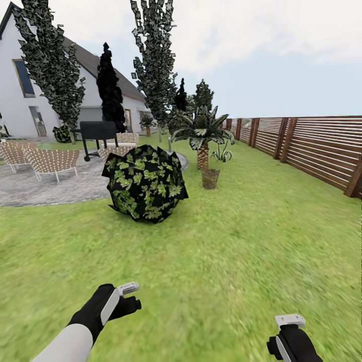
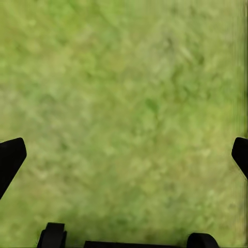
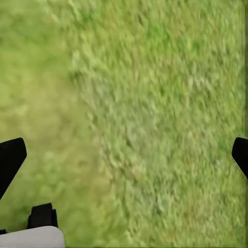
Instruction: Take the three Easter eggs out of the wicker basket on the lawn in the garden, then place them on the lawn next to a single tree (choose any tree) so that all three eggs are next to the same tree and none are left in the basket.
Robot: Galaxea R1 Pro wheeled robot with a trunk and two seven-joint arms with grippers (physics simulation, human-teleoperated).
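The wicker basket [image 1: 210, 178] stands far ahead on the lawn [image 1: 241, 241], just in front of a short palm [image 1: 202, 136]. Its inside is too small to make out, so the Easter eggs are hidden. Two tall trees with mottled green-white leaves rise at the back, one on the left [image 1: 50, 65] and one in the middle [image 1: 156, 60]. My left gripper [image 1: 130, 296] [image 2: 124, 155] hangs low over the grass, open and empty. My right gripper [image 1: 289, 323] [image 3: 124, 155] is open too, with only grass between its fingers.
A round dark leafy bush [image 1: 145, 183] sits on the grass between me and the patio [image 1: 45, 186] with wicker chairs [image 1: 53, 162] and a grill [image 1: 98, 131]. A near-black conifer [image 1: 109, 90] stands behind it. A slatted wooden fence [image 1: 311, 146] runs along the right.
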